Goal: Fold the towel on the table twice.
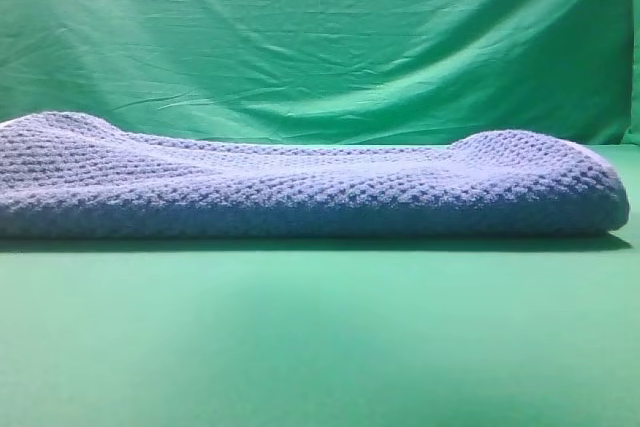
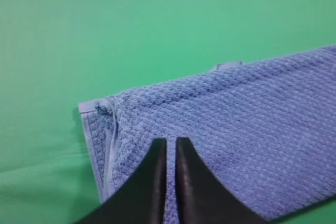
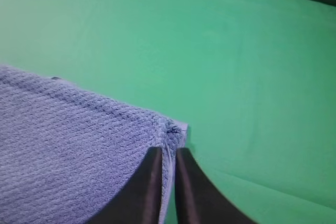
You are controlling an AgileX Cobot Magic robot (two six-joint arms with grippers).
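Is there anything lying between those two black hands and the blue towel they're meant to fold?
Nothing visible. The left hand and the right hand each hang right over a corner of the towel, with only bare green table around it.

The towel (image 1: 300,187) lies folded on the table (image 1: 320,337), stretched across it from the left edge of the exterior high view almost to the right edge. Its folded edge faces the front, with bare table before it. Behind it hangs the backdrop cloth (image 1: 320,37). A strip of table shows to the right of the towel's right end.

In the left wrist view, the left gripper (image 2: 171,148) sits over the towel (image 2: 220,129) just inside its left corner, with table (image 2: 105,35) beyond and to the left.

In the right wrist view, the right gripper (image 3: 168,156) sits at the towel's (image 3: 68,150) right corner, with table (image 3: 236,77) beyond and to the right.
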